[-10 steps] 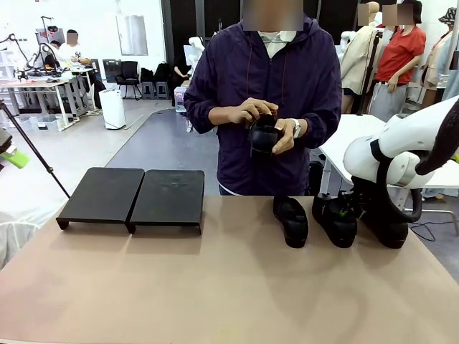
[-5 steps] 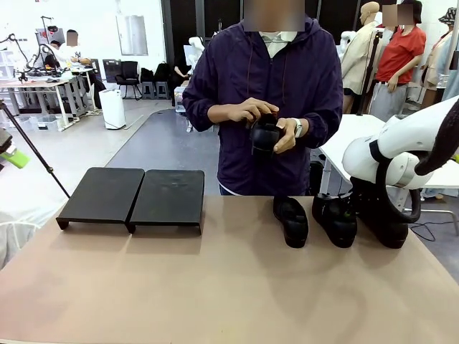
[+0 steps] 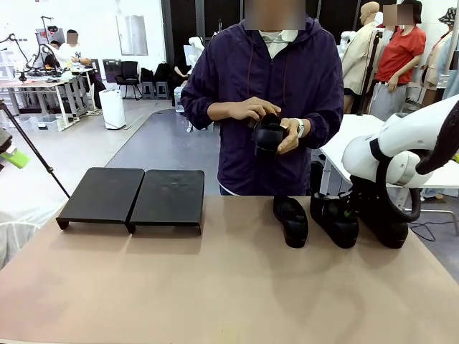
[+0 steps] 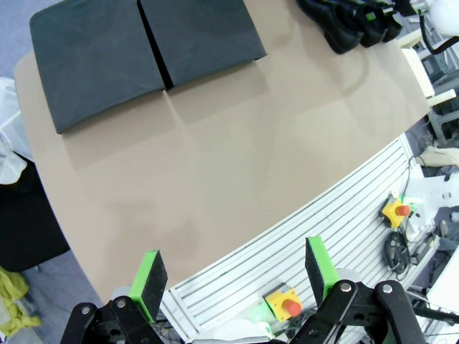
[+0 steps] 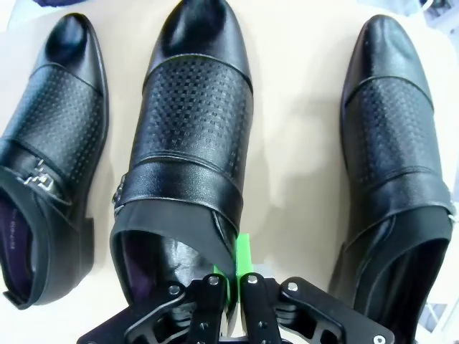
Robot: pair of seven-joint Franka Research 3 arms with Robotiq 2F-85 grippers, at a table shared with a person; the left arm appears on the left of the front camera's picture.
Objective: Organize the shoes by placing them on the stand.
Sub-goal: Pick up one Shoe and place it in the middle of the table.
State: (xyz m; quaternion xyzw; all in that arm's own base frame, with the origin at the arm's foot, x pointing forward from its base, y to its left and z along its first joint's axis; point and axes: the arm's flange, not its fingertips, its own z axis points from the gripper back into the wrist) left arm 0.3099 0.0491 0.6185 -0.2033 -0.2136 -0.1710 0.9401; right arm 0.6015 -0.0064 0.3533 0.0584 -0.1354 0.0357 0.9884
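Four glossy black leather slip-on shoes (image 3: 290, 221), perforated vamps, rounded toes: 3 in a row on tan table (image 3: 215, 287), R side; fourth shoe (image 3: 267, 136) in person's hands (image 3: 251, 110). Stand (image 3: 168, 193): 2 matte-black flat panels abutting, L side. R gripper (image 5: 235, 269) pinched tight on middle shoe (image 5: 190, 122) at its collar. L gripper (image 4: 233, 258) spread wide, empty.

Tan table (image 3: 215, 287), black stand (image 3: 166, 195) in two adjoining halves at left, three black shoes (image 3: 290, 221) at right.
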